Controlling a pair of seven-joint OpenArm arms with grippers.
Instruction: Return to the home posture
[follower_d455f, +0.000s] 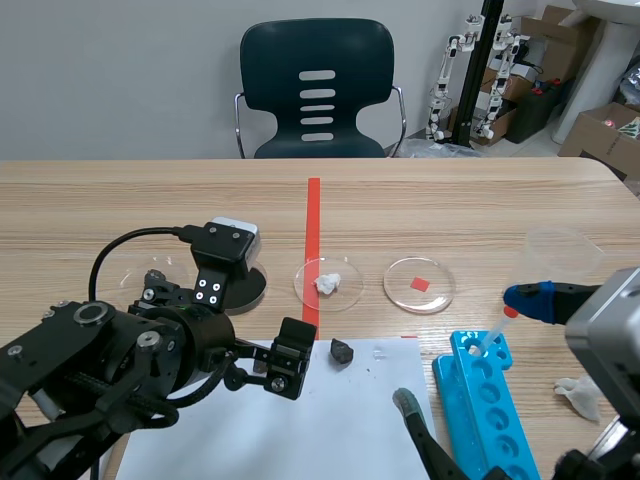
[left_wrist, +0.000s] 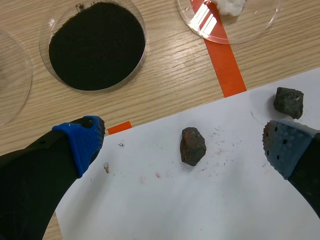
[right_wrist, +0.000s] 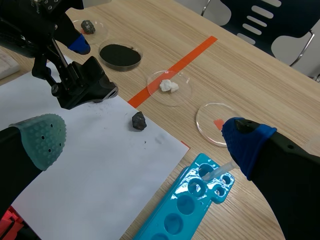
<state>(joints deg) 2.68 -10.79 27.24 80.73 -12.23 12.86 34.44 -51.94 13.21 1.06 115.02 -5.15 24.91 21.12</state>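
Both open and empty: left fingers (left_wrist: 82, 142) low over the paper (left_wrist: 200, 205), rock (left_wrist: 192, 146) between them, right fingers (right_wrist: 245, 142) beside what looks like a pipette (right_wrist: 220, 172) in the rack (right_wrist: 182, 212), so a sloppy retreat could knock either.

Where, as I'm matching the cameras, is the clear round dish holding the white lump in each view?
Scene view: the clear round dish with the white lump sits centrally on the orange-red tape line.
Left wrist view: dish ahead of the left pincer, on the tape, partly cropped.
Right wrist view: dish ahead of the right pincer, on the tape.
Shared landmark: the tape.
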